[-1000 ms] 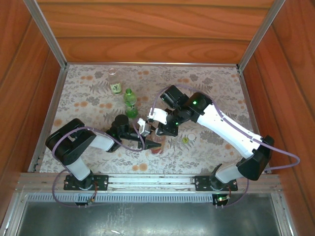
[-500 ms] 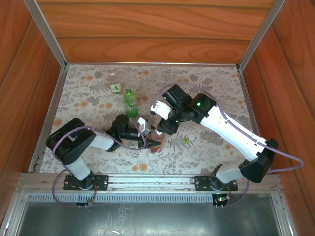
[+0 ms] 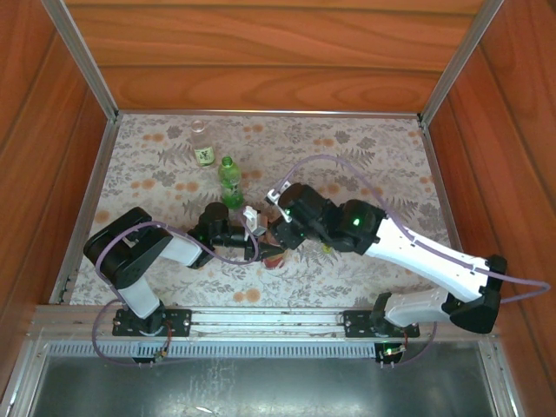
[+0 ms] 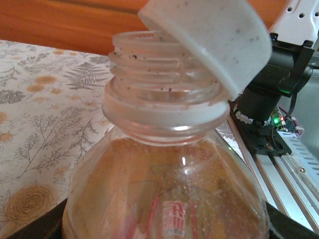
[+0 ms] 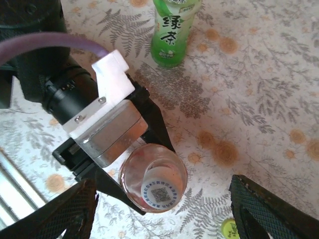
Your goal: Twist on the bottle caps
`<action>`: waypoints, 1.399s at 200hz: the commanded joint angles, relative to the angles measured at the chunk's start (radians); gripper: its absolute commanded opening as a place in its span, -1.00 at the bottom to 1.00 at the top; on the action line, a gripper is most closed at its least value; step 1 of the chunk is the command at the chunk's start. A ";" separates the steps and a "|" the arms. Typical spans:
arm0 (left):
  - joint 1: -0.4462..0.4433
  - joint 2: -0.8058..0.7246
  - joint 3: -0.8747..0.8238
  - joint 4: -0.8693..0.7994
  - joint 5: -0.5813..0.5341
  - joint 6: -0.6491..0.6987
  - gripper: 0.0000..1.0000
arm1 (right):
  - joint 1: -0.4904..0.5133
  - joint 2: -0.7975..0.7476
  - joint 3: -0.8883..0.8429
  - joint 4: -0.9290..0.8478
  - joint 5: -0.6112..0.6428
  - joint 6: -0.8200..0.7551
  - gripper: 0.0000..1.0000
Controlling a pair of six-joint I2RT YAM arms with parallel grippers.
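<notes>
Close-up of amber bottle [image 4: 164,199], neck threads exposed. White cap [image 4: 214,40] sits tilted on right side of rim, not screwed down. Floral desk [image 4: 45,114] and wooden wall [image 4: 65,22] behind.

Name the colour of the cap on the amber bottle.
White. The cap sits tilted on the bottle; see left wrist view.

Pose: left arm [image 3: 174,248] low, reaching right, left gripper [image 3: 266,253] clamped on bottle [image 5: 132,175]; right arm [image 3: 417,252] forearm stretched left, wrist pitched down, right gripper [image 5: 162,183] above it, jaws wide apart, not touching
</notes>
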 commanded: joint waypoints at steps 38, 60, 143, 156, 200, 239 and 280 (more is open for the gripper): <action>0.011 0.010 -0.001 0.000 -0.001 -0.008 0.19 | 0.072 0.002 -0.094 0.050 0.219 0.143 0.40; 0.011 0.010 0.000 -0.001 0.002 -0.009 0.19 | 0.068 0.006 -0.119 0.059 0.178 0.168 0.29; 0.011 0.008 0.000 -0.003 0.003 -0.008 0.19 | 0.066 0.038 -0.126 0.063 0.120 0.195 0.04; 0.012 0.008 0.000 -0.003 0.005 -0.008 0.19 | 0.066 0.046 -0.125 0.060 0.120 0.194 -0.01; 0.011 0.009 -0.001 -0.003 0.006 -0.008 0.19 | 0.055 0.058 -0.124 0.051 0.117 0.195 -0.17; 0.011 0.008 0.001 -0.003 0.010 -0.009 0.19 | 0.049 0.060 -0.120 0.045 0.107 0.195 -0.35; 0.011 0.005 0.000 -0.004 0.009 -0.006 0.19 | 0.042 0.063 -0.110 0.033 0.101 0.186 -0.36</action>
